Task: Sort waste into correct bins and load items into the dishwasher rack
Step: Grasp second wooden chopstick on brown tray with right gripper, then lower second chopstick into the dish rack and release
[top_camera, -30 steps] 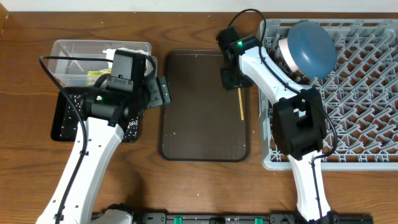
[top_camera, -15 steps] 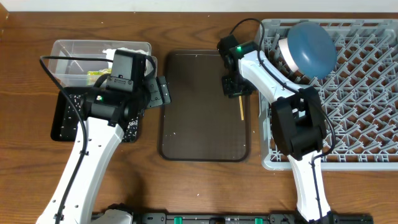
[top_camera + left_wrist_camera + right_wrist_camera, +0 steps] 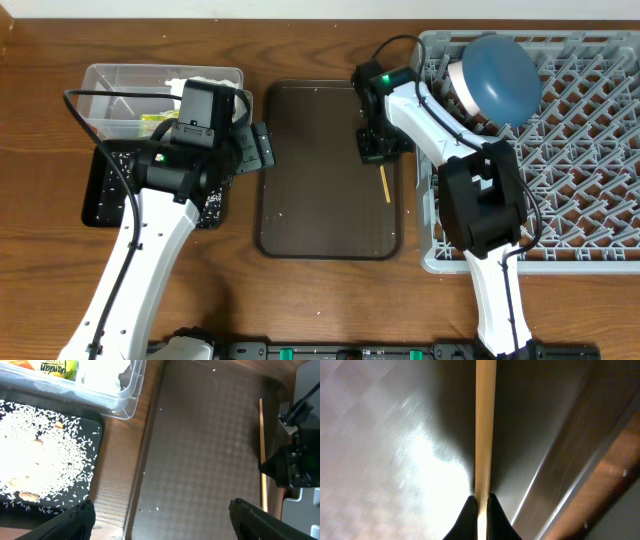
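My right gripper (image 3: 480, 502) is clamped on the chopstick (image 3: 486, 420), which runs straight out from between the tips along the brown serving tray's (image 3: 300, 200) right side, seemingly touching it. My left gripper (image 3: 165, 516) hangs spread wide.

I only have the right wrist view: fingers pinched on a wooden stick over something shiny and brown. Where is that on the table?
Observer: The chopstick lies along the right edge of the brown serving tray, beside the dishwasher rack; the right gripper pinches it near its middle.
Operator: Anything in the rack?
Observer: A dark blue dish in its far left corner.
Operator: And the left arm?
Observer: The left gripper hangs open over the tray's left edge.
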### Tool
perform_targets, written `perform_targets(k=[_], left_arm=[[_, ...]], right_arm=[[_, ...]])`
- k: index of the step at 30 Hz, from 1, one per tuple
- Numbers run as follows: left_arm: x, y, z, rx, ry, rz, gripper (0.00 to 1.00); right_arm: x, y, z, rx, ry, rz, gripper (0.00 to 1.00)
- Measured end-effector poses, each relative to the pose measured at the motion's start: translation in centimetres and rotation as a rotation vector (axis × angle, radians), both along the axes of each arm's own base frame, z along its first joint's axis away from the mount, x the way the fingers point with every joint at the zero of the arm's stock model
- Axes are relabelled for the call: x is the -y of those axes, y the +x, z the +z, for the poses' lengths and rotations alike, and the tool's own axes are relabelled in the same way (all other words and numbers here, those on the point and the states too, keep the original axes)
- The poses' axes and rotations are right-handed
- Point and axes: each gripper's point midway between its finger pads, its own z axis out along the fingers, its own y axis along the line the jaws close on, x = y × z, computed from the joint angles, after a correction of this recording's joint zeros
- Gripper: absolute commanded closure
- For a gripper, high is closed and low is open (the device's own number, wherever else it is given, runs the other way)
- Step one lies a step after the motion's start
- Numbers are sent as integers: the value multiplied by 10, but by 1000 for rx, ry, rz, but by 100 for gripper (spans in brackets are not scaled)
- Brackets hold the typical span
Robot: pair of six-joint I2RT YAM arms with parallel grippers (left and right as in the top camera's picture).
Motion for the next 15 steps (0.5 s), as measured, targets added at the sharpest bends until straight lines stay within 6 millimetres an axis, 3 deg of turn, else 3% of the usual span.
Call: perform_targets(k=[4,8,11,13,15], left_arm=[[0,0,0,0,0,0,12],[0,0,0,0,0,0,12],[0,0,0,0,0,0,12],[0,0,0,0,0,0,12],[0,0,0,0,0,0,12]], right_arm=[[-8,15,38,63,50,29,99],[-5,32,106,227,102,31,99],[18,41,169,380,106,-7,99],[38,45,193,441,92,-39,99],[59,49,203,468,70,-73,99]])
